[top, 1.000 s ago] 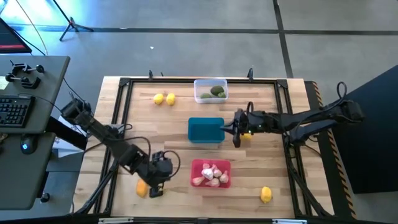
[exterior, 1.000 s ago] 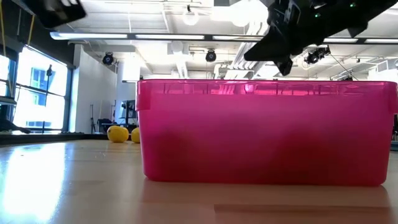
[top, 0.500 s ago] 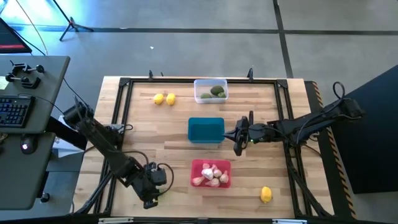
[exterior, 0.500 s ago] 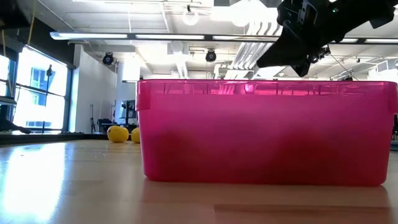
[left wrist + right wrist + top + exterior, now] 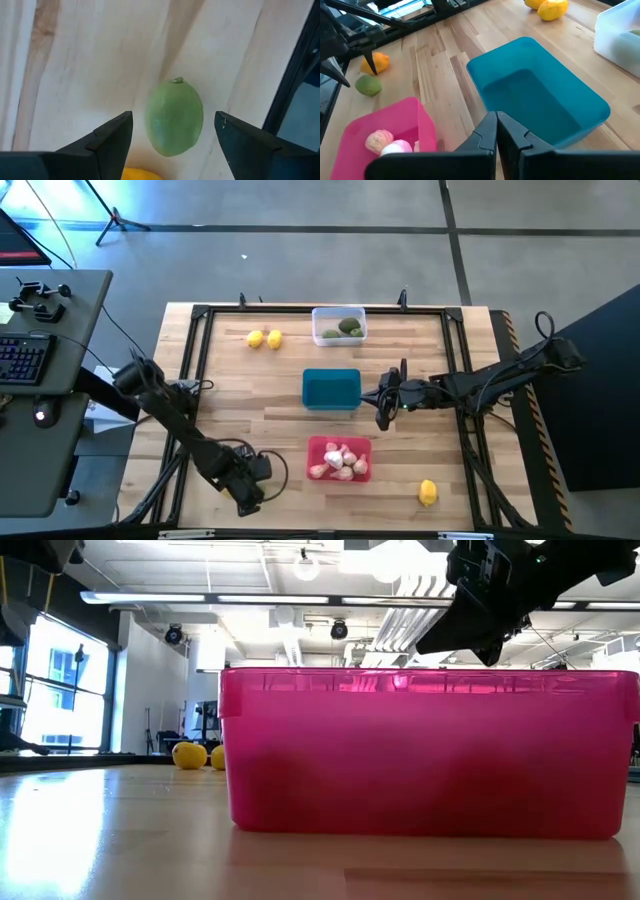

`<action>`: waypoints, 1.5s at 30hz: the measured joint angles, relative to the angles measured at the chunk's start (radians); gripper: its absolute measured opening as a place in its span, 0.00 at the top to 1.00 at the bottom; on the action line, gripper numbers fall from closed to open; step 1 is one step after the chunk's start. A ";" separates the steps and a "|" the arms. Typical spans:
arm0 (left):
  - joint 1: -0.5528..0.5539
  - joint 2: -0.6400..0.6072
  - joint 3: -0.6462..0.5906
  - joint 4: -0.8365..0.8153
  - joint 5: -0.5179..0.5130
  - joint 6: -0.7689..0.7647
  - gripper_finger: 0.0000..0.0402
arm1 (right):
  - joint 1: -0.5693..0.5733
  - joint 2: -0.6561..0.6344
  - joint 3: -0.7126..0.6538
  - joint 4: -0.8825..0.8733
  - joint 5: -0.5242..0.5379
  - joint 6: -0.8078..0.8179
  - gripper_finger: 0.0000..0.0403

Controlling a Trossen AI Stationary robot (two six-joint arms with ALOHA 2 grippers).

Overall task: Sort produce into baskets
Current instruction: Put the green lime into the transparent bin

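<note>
My left gripper (image 5: 245, 496) is open near the table's front left. Its fingers stand on either side of a green piece of produce (image 5: 174, 117) that lies on the wood, without touching it. A yellow-orange piece (image 5: 142, 174) lies beside the green one; both also show in the right wrist view, green (image 5: 368, 86) and orange (image 5: 378, 63). My right gripper (image 5: 383, 402) is shut and holds nothing, just right of the teal basket (image 5: 331, 389), which holds nothing. The red basket (image 5: 340, 458) holds garlic bulbs (image 5: 381, 140). The clear basket (image 5: 339, 325) holds green pieces.
Two yellow fruits (image 5: 264, 338) lie at the far left and one yellow fruit (image 5: 427, 493) near the front right. A black frame (image 5: 200, 311) runs around the table's edges. In the low view the red basket (image 5: 425, 755) fills the foreground.
My left gripper has moved toward the table's near edge. The orange piece that showed beside it in the high view is now hidden beneath it. My right gripper has shifted a little toward the near edge, staying beside the teal basket.
</note>
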 joint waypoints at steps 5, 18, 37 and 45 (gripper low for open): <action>0.002 0.025 0.000 0.000 0.014 0.007 0.33 | 0.000 0.000 0.000 -0.014 0.000 -0.001 1.00; 0.002 0.064 0.000 -0.004 0.018 0.078 0.47 | 0.000 0.000 0.000 -0.054 0.000 -0.001 1.00; 0.331 -0.073 0.000 -0.024 -0.016 0.207 0.70 | -0.071 0.000 0.000 -0.051 0.030 -0.004 1.00; 0.737 -0.185 0.000 0.131 -0.143 0.356 0.71 | -0.177 0.000 0.000 -0.051 0.030 -0.067 1.00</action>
